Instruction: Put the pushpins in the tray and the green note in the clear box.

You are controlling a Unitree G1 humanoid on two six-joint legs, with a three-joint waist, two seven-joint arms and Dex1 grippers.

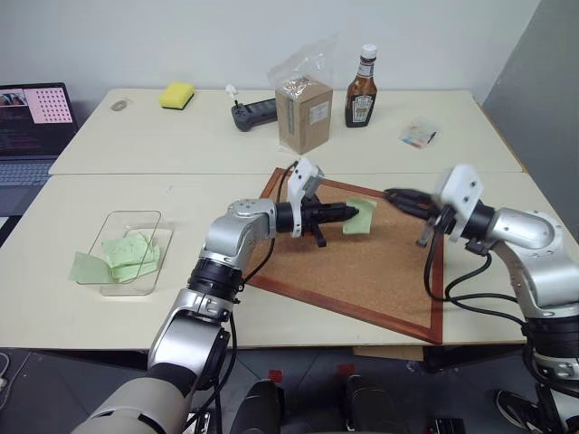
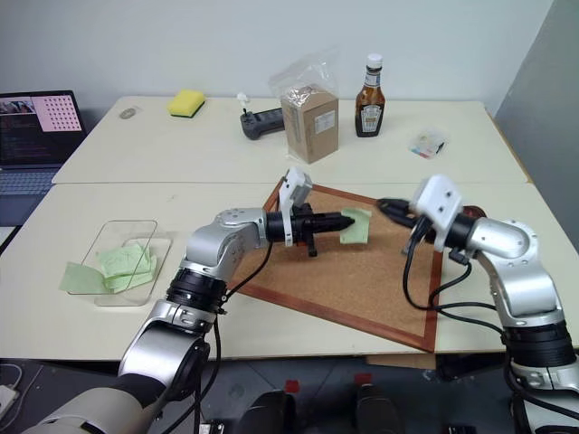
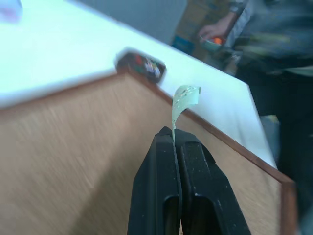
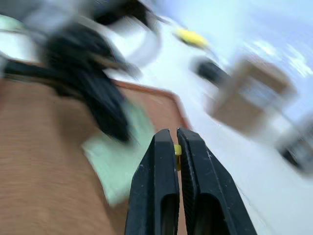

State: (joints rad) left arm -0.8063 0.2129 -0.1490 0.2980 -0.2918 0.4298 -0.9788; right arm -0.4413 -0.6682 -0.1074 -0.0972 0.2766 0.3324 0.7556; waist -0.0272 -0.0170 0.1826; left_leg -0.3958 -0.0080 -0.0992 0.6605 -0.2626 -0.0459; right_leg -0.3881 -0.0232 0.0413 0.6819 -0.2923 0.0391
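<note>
My left gripper (image 1: 355, 213) is shut on a pale green note (image 1: 363, 217) and holds it just above the corkboard (image 1: 362, 271). In the left wrist view the green note (image 3: 185, 95) curls up from between the closed fingertips. My right gripper (image 1: 391, 193) hovers over the board's right side, pointing toward the note, shut on a yellow pushpin (image 4: 177, 149). The dark oval tray (image 3: 139, 66), with coloured bits in it, lies just past the board's right edge. The clear box (image 1: 122, 249) sits at the table's left with green notes inside and one green note (image 1: 85, 268) hanging over its left rim.
Behind the board stand a brown carton in a clear bag (image 1: 303, 113) and a sauce bottle (image 1: 362, 90). A black controller (image 1: 253, 114), a yellow sponge (image 1: 177, 95), a small packet (image 1: 418, 136) and a laptop (image 1: 32, 127) lie further off. A person (image 3: 254, 34) stands beyond the table.
</note>
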